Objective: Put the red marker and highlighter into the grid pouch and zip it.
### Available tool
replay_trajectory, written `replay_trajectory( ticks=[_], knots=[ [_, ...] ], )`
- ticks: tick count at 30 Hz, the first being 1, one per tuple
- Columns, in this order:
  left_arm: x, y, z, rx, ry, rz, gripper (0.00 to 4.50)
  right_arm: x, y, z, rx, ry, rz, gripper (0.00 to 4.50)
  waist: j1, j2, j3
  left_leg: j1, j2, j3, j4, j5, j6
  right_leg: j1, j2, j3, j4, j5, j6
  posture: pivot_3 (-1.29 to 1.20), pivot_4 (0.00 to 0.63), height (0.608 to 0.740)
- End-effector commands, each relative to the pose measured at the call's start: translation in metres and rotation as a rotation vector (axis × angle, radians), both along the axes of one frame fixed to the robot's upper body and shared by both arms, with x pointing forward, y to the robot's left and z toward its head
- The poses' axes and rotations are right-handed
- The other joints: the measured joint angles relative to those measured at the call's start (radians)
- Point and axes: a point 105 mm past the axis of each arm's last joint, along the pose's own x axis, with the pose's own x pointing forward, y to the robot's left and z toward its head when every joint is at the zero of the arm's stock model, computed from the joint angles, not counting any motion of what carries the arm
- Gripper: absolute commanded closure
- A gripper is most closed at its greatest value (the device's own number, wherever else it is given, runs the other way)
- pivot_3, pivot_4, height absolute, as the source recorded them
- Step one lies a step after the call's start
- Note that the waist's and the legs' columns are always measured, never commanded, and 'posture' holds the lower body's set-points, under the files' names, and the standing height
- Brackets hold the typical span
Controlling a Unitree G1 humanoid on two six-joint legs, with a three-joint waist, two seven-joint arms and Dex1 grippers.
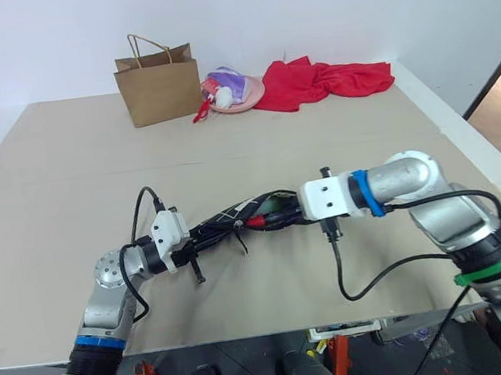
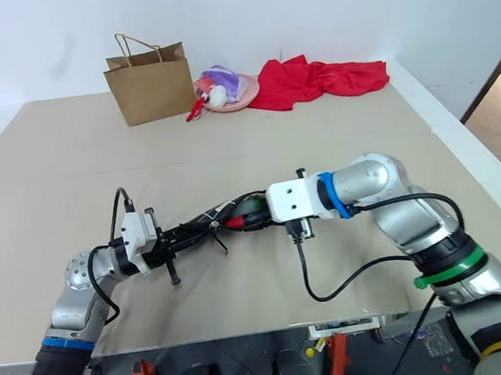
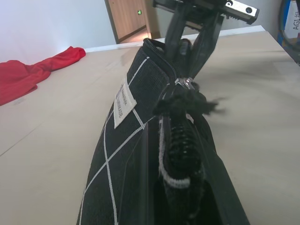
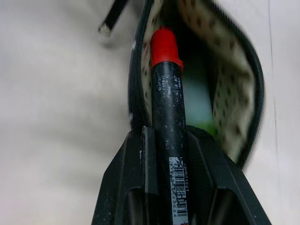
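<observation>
Red marker (image 4: 167, 140): white barcode sticker with small digits plus fine print along the dark barrel, both too blurred to read; grid pouch (image 3: 126, 154): small white label (image 3: 123, 101) carrying faint print lines, also not legible.

one grid pouch (image 1: 236, 218), one red marker (image 4: 166, 108), one highlighter (image 4: 197, 103), one paper bag (image 1: 158, 85), one red cloth (image 1: 324, 79)

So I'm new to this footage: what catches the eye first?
Mid-table, both arms meet at the grid pouch: the left gripper clamps one end, and the right gripper pushes the red marker into its open mouth, beside the highlighter. At the far edge lies a red cloth.
</observation>
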Motion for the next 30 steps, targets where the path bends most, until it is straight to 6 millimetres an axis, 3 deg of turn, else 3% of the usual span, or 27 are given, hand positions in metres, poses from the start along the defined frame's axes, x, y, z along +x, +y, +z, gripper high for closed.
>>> replay_trajectory(
  ticks=[1,7,9,11,13,18,23,26,30],
  knots=[
    [0.000,0.001,0.008,-0.011,-0.053,0.004,4.50,0.002,0.020,0.009,0.029,-0.039,0.049,3.87,0.000,0.000,0.000,0.000,0.000,0.000,0.000,0.000,0.000,0.000,0.000,0.000,0.000,0.000,0.000,0.00,0.150,0.740],
    [0.000,0.002,0.006,-0.011,-0.054,0.006,4.50,-0.001,0.035,0.015,0.093,-0.019,0.080,3.87,0.001,0.000,0.000,-0.001,0.000,0.000,0.000,0.000,0.000,0.000,-0.001,-0.001,0.000,0.000,-0.001,0.00,0.150,0.740],
    [0.000,0.002,0.006,-0.012,-0.053,0.006,4.50,-0.003,0.035,0.018,0.127,0.001,0.071,2.86,0.001,0.000,0.000,-0.001,-0.001,0.000,0.000,0.000,0.000,0.000,-0.001,-0.001,0.000,0.000,-0.001,0.00,0.150,0.740],
    [-0.001,0.002,0.005,-0.013,-0.052,0.006,4.50,0.004,0.030,0.023,0.144,-0.029,0.031,2.47,0.001,0.000,0.000,-0.001,0.000,0.000,0.000,0.000,0.000,0.000,-0.001,-0.001,0.000,0.000,-0.001,0.00,0.150,0.740],
    [-0.001,0.002,0.004,-0.014,-0.051,0.006,4.50,0.010,0.019,0.032,0.154,-0.048,-0.007,1.58,0.001,0.000,0.000,-0.001,0.000,-0.001,0.000,0.000,0.000,0.000,0.000,-0.001,0.000,0.000,-0.001,0.00,0.150,0.740],
    [-0.001,0.002,0.004,-0.014,-0.050,0.006,4.50,0.013,-0.008,0.058,0.240,-0.046,-0.088,1.58,0.002,0.000,0.000,-0.001,0.000,0.000,0.000,0.000,0.000,0.000,-0.001,-0.001,0.000,0.000,-0.001,0.00,0.150,0.740],
    [0.000,0.002,0.004,-0.016,-0.053,0.014,4.50,-0.016,-0.035,0.078,0.428,0.145,-0.102,1.58,0.002,0.000,0.000,-0.001,0.000,-0.001,0.000,0.000,0.000,0.000,-0.001,-0.001,0.000,0.000,-0.001,0.00,0.150,0.740],
    [0.000,0.004,0.005,-0.021,-0.051,0.029,4.50,-0.038,-0.060,0.052,0.477,0.340,-0.193,1.58,0.009,-0.001,0.000,-0.001,0.000,-0.003,0.000,-0.001,0.000,0.001,-0.001,-0.003,0.000,-0.001,-0.004,0.00,0.150,0.740],
    [0.002,0.009,0.006,-0.020,-0.047,0.055,4.50,-0.051,-0.070,0.023,0.515,0.482,-0.291,1.58,-0.001,0.000,0.000,0.000,-0.001,0.000,0.000,-0.002,0.000,0.000,-0.001,0.000,0.000,-0.002,-0.001,0.00,0.150,0.740]
  ],
)
